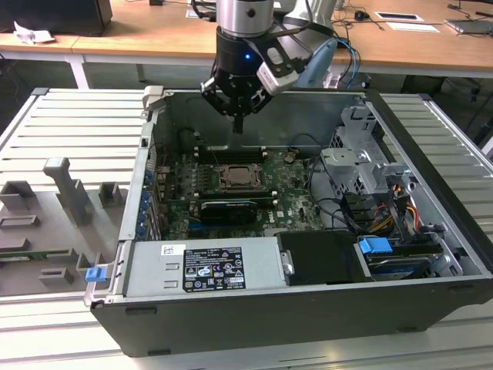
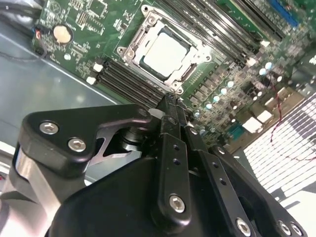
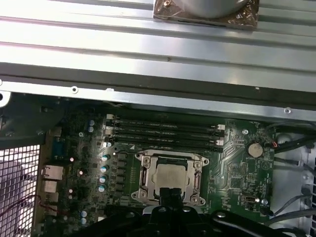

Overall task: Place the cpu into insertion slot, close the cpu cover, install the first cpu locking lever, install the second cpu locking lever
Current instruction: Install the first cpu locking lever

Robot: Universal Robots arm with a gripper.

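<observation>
Hovering above the board (image 1: 293, 193) inside the open case (image 1: 231, 324), the gripper (image 1: 237, 127) is pointing down, fingers (image 2: 172, 143) pressed together and holding nothing. The cpu (image 2: 165, 52) is sitting in the slot (image 1: 226, 183), the cover (image 3: 144, 175) lying flat around it.

Long light-brown wooden desk (image 1: 154, 37) across the back, white paper sheet (image 1: 414, 26) toward the exterior view's right. Pale grey ribbed metal worktable (image 1: 77, 127) in front; grey blocky fixtures (image 1: 68, 191) on it, exterior view's left.

Bright, even light; pale glare on the cpu (image 2: 165, 52) face.
</observation>
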